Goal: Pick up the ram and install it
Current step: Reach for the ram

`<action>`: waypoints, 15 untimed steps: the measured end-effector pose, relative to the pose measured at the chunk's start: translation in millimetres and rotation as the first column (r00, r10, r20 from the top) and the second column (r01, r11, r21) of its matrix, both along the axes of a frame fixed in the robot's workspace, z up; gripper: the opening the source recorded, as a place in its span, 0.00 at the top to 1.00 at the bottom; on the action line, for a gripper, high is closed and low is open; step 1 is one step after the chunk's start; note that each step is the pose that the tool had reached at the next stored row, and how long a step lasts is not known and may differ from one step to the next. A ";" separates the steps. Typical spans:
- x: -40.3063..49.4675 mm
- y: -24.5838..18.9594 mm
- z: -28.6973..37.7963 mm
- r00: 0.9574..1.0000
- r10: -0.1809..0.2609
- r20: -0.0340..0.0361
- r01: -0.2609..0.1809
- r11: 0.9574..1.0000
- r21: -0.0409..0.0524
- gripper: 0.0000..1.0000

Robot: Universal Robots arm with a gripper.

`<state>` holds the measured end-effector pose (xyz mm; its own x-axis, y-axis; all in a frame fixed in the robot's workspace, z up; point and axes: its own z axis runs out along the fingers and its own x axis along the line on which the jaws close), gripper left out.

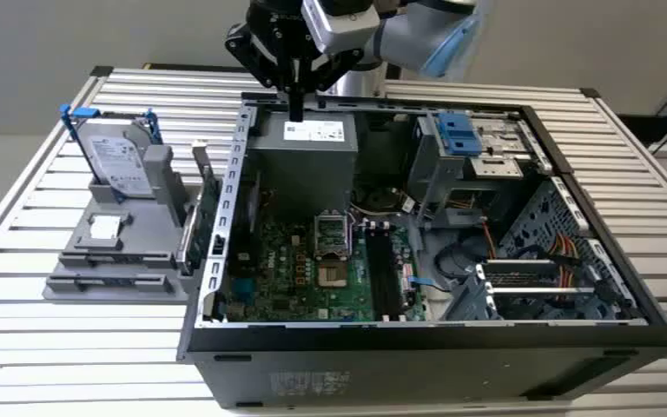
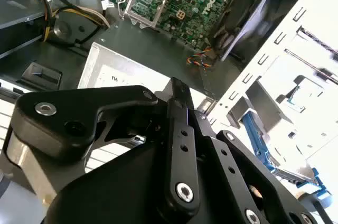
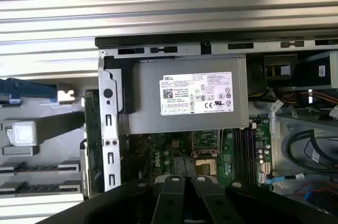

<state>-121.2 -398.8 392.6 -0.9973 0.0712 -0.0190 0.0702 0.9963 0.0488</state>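
The slatted tabletop (image 1: 32, 347) carries an open computer case (image 1: 426, 356) lying on its side, and the grey power supply (image 1: 305, 165) sits inside it. The green motherboard (image 1: 299, 278) lies just beside the power supply, lower in the case, with long black memory slots (image 1: 378, 278) on it. To the exterior view's right of the power supply are a drive cage with a blue latch (image 1: 455, 130) and coloured cables (image 1: 542, 252).

To the exterior view's left of the power supply, beyond the perforated case wall (image 1: 235, 191), a grey holder (image 1: 114, 269) carries an upright hard drive (image 1: 119, 161) in a blue-edged frame. A green circuit card (image 1: 191, 234) stands close against that wall.

The gripper (image 1: 296, 113) hangs high by the power supply's near edge, not touching it. Its fingers are drawn together, with nothing seen between them. Where the ram lies I cannot tell.
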 end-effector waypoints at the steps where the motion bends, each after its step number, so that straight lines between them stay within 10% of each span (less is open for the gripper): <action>1: 0.0 0.0 0.0 1.000 0.000 0.000 0.000 1.000 0.000 1.00; 15: -5.1 0.0 0.1 1.000 0.000 0.000 0.000 1.000 0.000 1.00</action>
